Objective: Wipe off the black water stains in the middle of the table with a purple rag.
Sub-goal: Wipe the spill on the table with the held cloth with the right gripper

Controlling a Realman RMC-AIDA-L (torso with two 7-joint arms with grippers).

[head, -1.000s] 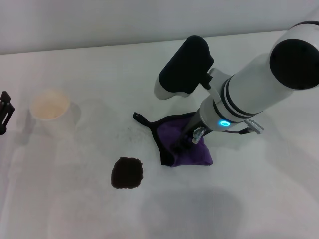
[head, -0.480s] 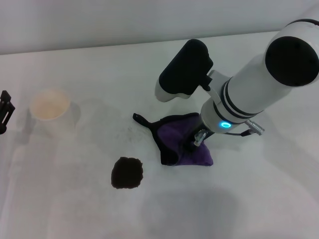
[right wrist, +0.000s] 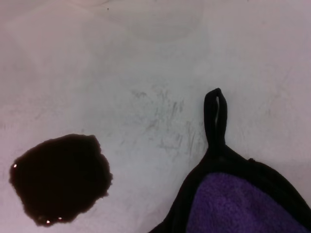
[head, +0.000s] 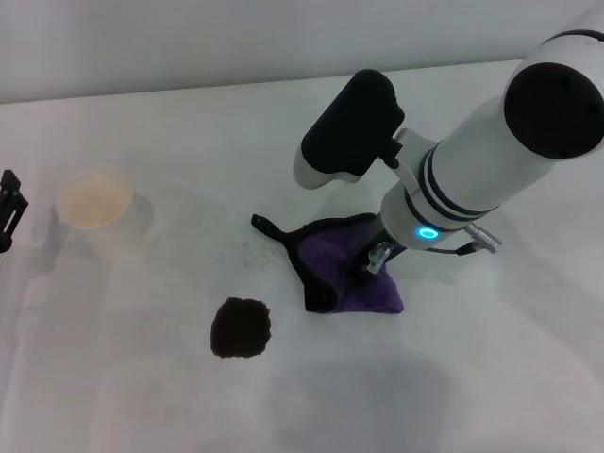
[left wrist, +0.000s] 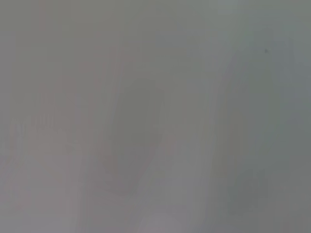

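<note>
At the far left edge of the head view the left pincer (head: 8, 209) is parked low over the bench (head: 113, 396), well apart from the work; only a small black part of it shows, so I cannot tell if its fingers are apart or together. The left wrist view gives only a plain grey surface.

Just to the right of it a paper cup (head: 94, 200) stands upright on the bench, mouth up. Between the cup and the rag there are faint grey speckles (head: 247, 247).

Nearer to the robot, in the middle of the bench, lies the black water stain (head: 242, 327), a roughly round blotch with ragged edges. In the right wrist view the same stain (right wrist: 59, 178) is wet and shiny at its rim. It is apart from the rag and nothing stands between them.

To the right of the stain lies the purple rag (head: 340, 274), crumpled. Its long axis runs from the upper left to the lower right in the head view, and its black corner loop (head: 265, 226) points to the upper left, toward the cup side. In the right wrist view the loop (right wrist: 215, 119) lies flat on the bench.

The right pincer (head: 370, 264) stands down on the rag's middle, and the arm hides its fingers, so I cannot tell if they are clamped on the cloth. Compared with one second ago, the right arm has turned only a little; the rag, the stain and the cup lie as before.
</note>
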